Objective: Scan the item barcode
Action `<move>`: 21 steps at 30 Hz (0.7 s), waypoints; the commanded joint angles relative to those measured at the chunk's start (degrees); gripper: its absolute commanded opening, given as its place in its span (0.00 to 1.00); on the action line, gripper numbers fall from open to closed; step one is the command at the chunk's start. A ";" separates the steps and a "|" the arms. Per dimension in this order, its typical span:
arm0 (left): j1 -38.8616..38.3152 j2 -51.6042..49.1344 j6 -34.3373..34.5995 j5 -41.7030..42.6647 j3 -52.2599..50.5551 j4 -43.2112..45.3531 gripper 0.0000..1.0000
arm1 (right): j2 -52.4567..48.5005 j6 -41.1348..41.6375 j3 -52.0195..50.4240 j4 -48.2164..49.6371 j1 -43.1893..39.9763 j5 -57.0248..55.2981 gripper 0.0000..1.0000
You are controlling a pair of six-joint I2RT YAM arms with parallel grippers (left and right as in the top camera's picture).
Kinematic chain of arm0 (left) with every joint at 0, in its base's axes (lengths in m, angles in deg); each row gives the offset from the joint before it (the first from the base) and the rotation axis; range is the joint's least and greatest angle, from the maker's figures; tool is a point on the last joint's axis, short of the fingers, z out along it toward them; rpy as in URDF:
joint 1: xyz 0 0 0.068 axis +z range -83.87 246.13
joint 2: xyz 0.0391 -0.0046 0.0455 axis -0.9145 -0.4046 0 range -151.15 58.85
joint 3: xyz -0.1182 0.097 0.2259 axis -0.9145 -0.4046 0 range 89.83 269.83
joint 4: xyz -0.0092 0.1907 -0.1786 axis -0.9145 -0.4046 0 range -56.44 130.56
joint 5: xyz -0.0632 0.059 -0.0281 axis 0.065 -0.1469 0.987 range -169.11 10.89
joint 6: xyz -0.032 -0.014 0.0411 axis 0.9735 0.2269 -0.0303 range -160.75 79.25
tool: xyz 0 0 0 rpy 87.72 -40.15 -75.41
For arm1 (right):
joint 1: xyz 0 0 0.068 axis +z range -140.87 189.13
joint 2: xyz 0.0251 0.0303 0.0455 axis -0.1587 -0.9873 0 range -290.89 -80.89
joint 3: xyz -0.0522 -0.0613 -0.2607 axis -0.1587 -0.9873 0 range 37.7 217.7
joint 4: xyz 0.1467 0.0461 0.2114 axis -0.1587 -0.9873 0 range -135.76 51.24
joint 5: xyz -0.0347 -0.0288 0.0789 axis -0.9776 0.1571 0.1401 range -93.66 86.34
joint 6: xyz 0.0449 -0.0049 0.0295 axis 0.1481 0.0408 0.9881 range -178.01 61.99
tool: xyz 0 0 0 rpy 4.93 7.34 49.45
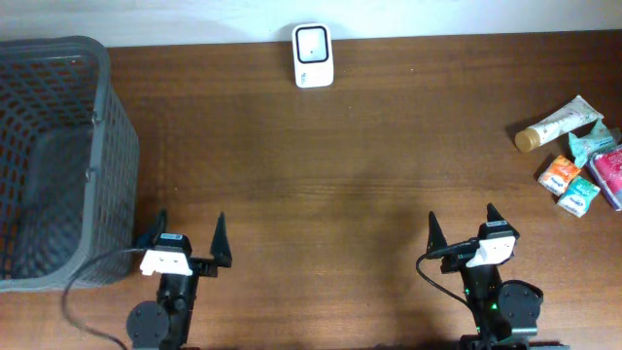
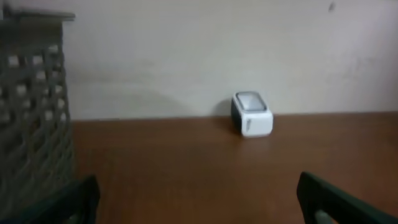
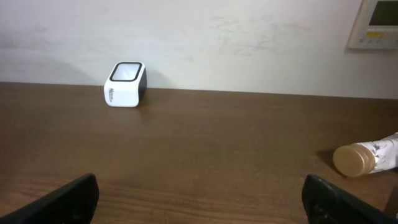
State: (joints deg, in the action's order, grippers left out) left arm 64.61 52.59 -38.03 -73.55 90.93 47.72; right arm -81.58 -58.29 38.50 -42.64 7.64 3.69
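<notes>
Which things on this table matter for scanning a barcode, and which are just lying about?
For the job: white scanner; tube; small packets beside it.
Lying about, as far as shown: grey mesh basket; wall panel.

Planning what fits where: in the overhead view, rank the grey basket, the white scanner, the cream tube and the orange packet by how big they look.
1. grey basket, by far
2. white scanner and cream tube: too alike to rank
3. orange packet, smallest
</notes>
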 commanded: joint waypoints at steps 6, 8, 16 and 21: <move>1.38 5.99 3.89 -5.77 -0.63 -11.93 0.99 | 0.44 -0.37 -0.48 -0.20 0.48 -0.48 0.99; 1.46 5.99 2.43 -6.51 -0.63 -11.96 0.99 | 0.44 -0.37 -0.48 -0.20 0.46 -0.48 0.99; 1.44 5.99 -2.34 -6.38 -0.63 -12.02 0.99 | 0.44 -0.39 -0.48 -0.20 0.48 -0.48 0.99; 1.44 5.99 -2.34 -6.21 -0.63 -12.02 0.99 | 0.44 -0.37 -0.48 -0.20 0.48 -0.48 0.99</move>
State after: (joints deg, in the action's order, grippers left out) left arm 65.75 58.06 -39.45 -79.41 90.78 35.76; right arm -81.53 -58.29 38.50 -42.64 7.64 3.69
